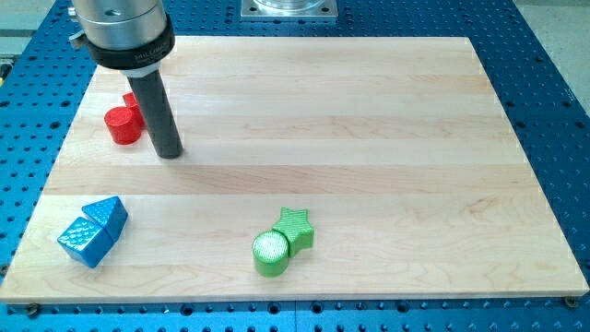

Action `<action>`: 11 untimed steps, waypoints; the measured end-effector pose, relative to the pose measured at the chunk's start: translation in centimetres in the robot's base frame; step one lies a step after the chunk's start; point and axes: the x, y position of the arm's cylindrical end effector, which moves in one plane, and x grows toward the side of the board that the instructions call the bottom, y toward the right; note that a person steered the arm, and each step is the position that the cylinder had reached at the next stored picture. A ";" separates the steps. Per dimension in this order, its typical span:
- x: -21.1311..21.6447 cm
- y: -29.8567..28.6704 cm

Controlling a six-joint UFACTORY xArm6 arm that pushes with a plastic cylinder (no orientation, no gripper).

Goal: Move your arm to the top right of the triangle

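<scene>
As seen from the front and somewhat above: a pale wooden surface [369, 111] of glued strips, grain running from the view's left to right, clean and evenly lit. Laid on a blue metal base [553, 83] drilled with a regular grid of holes. At the view's top centre, just past the board's far edge, a grey metal plate [289, 7]. At the top left, a slice of silvery rail [18, 37].

On the black band [129, 53] around the silver arm collar, faint small lettering, too blurred to read. No other writing legible.

Pincer state cannot be told; only a dark rod, with my tip [168, 154] planted on the surface just right of a red cylinder [122, 125]. Behind the rod, part of a second red block [131, 99], shape unclear.

Blue triangle [109, 215] near the bottom left corner, touching a blue cube [83, 242] on its lower left. Tip up and to the right of the triangle, well apart from it.

At the bottom centre, a green star [296, 228] touching a green cylinder [271, 254].
</scene>
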 end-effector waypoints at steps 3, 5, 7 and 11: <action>0.0 0.0; 1.0 -2.1; 2.0 -2.1; 2.8 -2.0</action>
